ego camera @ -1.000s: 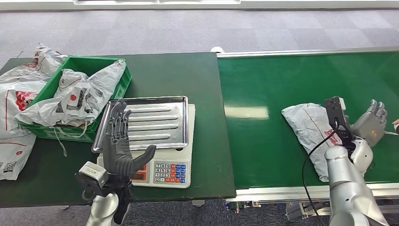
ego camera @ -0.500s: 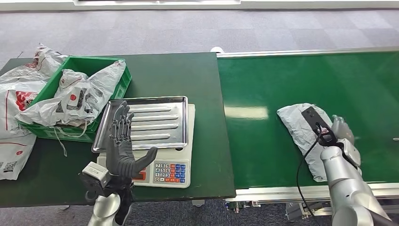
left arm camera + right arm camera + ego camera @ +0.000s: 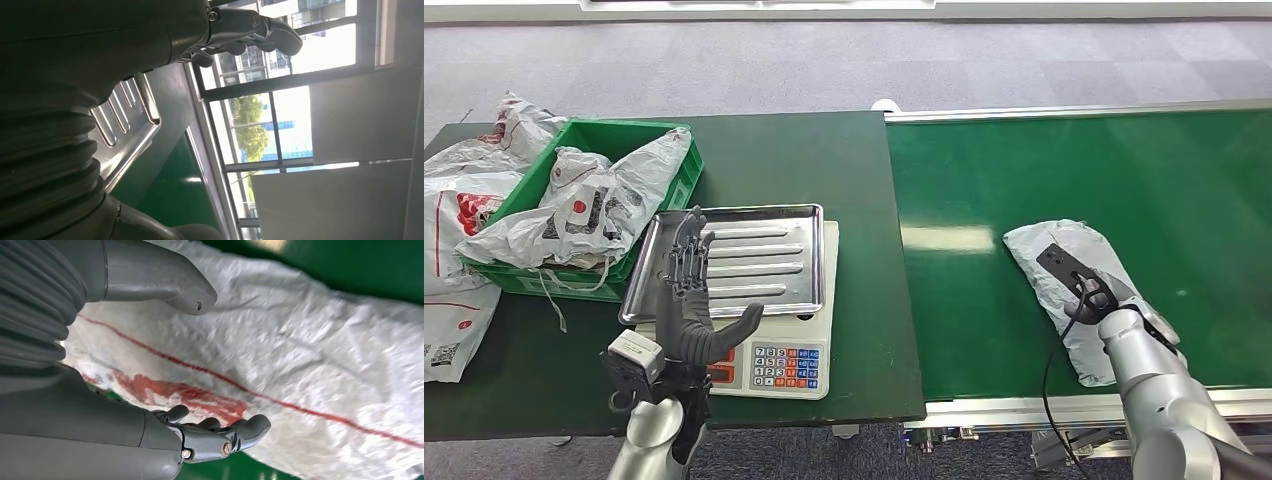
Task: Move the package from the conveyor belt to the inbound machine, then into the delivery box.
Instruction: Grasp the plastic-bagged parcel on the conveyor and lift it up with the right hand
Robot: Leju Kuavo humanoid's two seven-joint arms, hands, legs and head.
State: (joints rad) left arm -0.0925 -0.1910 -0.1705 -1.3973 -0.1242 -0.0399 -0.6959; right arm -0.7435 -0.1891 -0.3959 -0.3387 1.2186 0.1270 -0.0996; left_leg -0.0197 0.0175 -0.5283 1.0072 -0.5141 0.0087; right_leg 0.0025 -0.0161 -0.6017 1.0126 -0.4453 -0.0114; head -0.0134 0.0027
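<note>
A grey-white plastic package [image 3: 1064, 262] with red print lies on the green conveyor belt [image 3: 1064, 170], near its front edge. My right hand [image 3: 1146, 322] is low over the package's near end, the black wrist camera above it. In the right wrist view the thumb [image 3: 165, 282] and the fingers [image 3: 225, 432] stand apart over the package [image 3: 310, 350], with nothing gripped. My left hand [image 3: 686, 300] is raised with its fingers spread and upright, in front of the scale's steel tray [image 3: 764, 262]. It holds nothing; its fingers [image 3: 250, 27] show against the windows.
The scale [image 3: 782, 365] stands on the dark green table [image 3: 824, 160], left of the belt. A green crate [image 3: 682, 165] with bagged parcels sits at the table's left. More parcels [image 3: 459, 210] lie beside it. A cable [image 3: 1056, 360] hangs from my right wrist.
My right hand has swung down and to the left, from raised beside the package to low over it. The package has drifted slightly left on the belt. My left hand has shifted slightly right.
</note>
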